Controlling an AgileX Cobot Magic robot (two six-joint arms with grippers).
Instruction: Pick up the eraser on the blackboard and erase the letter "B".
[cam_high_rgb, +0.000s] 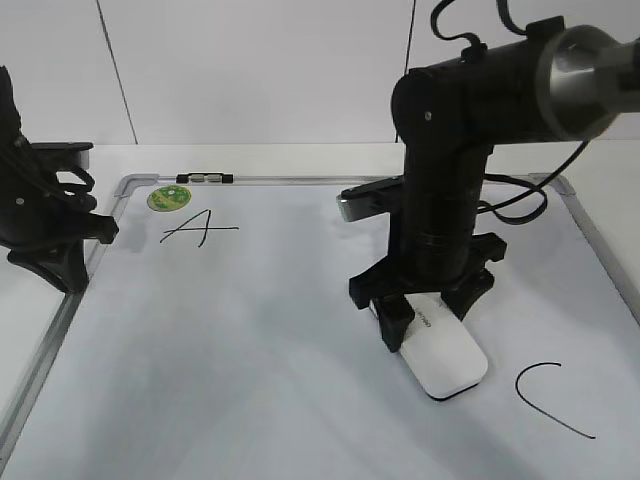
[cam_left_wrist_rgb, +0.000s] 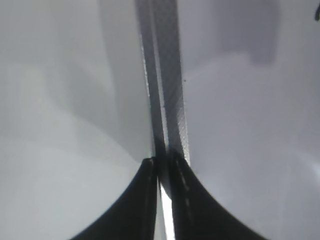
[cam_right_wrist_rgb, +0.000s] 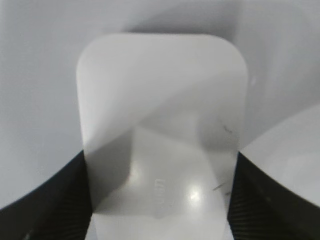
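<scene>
The white eraser (cam_high_rgb: 445, 360) lies flat on the blackboard (cam_high_rgb: 250, 350), right of the middle. My right gripper (cam_high_rgb: 428, 322) comes straight down on it, its two black fingers pressed against the eraser's long sides. The right wrist view shows the eraser (cam_right_wrist_rgb: 160, 115) filling the space between the fingers (cam_right_wrist_rgb: 160, 200), with white board (cam_right_wrist_rgb: 40, 75) around it. The letter "B" does not show in any view. My left gripper (cam_high_rgb: 85, 250) is shut and empty above the board's left frame, which runs up from its tips (cam_left_wrist_rgb: 162, 165) in the left wrist view (cam_left_wrist_rgb: 167, 90).
A small letter "A" (cam_high_rgb: 198, 228) and a round green magnet (cam_high_rgb: 168, 198) are at the board's far left. A curved "C" (cam_high_rgb: 550, 400) is at the near right. A small clip (cam_high_rgb: 205, 178) sits on the top frame.
</scene>
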